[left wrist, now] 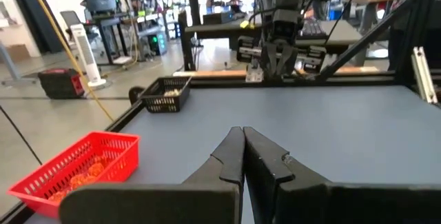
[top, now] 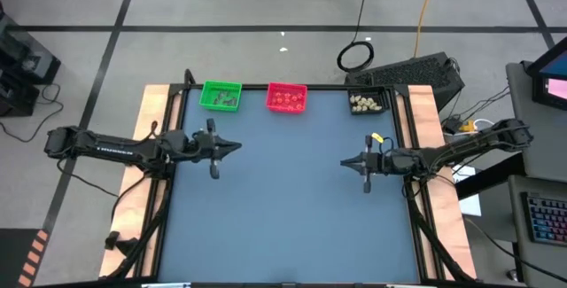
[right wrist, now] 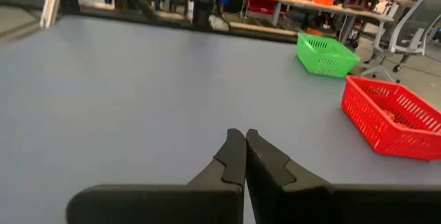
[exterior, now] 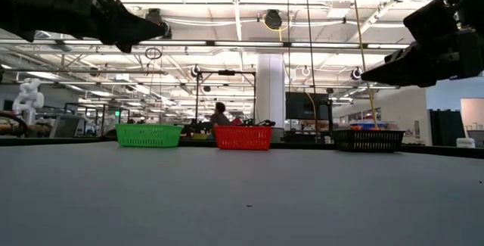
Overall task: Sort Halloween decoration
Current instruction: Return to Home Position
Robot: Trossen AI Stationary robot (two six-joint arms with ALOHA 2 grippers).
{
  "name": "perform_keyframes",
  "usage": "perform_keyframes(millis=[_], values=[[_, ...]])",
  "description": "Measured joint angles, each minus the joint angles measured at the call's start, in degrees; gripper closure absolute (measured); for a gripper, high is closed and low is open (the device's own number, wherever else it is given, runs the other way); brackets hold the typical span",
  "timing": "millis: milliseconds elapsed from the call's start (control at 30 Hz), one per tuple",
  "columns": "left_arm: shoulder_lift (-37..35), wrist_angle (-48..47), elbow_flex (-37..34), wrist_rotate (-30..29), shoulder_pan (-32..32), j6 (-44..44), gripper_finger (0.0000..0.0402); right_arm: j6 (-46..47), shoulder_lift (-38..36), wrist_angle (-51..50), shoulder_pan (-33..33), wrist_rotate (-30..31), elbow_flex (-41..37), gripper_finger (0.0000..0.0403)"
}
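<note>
Bench (top: pixel 283 213): a blue-grey top with wooden strips down both sides. 3 trays stand in a row along its far edge, and 1 arm reaches in from each side.
Left tool (top: pixel 237 146): we log it over the left half of the bench, well short of the trays and pointing toward the middle. The low view shows it raised off the surface.
Left tool state: its 2 fingers (left wrist: pixel 231 158) lie together from root to tip, with nothing between them.
Right tool (top: pixel 345 162): over the right half of the bench, facing the left tool and well apart from it. It is also raised off the surface.
Right tool state: its fingers (right wrist: pixel 234 158) are pressed together, and we see nothing held.
Halloween decoration (top: pixel 287 101): we find it lying inside the 3 trays, grouped by colour. The pieces are too small for us to tell their shapes.
Green tray (top: pixel 221 83): left end of the row. It holds a few small dark pieces, and we cannot settle their colour.
Red tray (top: pixel 286 86): middle of the row, near the green tray. It holds orange-red pieces.
Black tray (top: pixel 369 92): right end of the row, at the far right corner and farther from the red tray. It holds cream-white pieces.
Room: in the low view 1 person (exterior: pixel 219 114) shows far behind the trays.
</note>
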Motion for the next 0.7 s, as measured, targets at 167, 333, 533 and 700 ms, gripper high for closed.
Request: perform_keyframes(millis=[167,333,533,700], values=[[-5.2,-1.7,-1.9,0.0,-0.8,0.0,0.0391,-0.1,-3.7,-1.4,0.0,0.0,-0.3,0.0403],[-9.9,-1.7,-4.7,-0.6,-2.0,-0.1,0.0391,0.0,-7.9,-5.8,-0.4,-0.1,-0.4,0.0403],[-15.0,-3.4,-8.5,-1.7,-3.5,-1.1,0.0391,0.4,-12.4,-9.9,-1.3,-0.4,-0.5,0.0403],[-21.2,-7.7,-9.5,-3.6,-5.0,0.4,0.0391,3.0,-17.4,-14.7,-1.6,-1.3,-1.2,0.0403]])
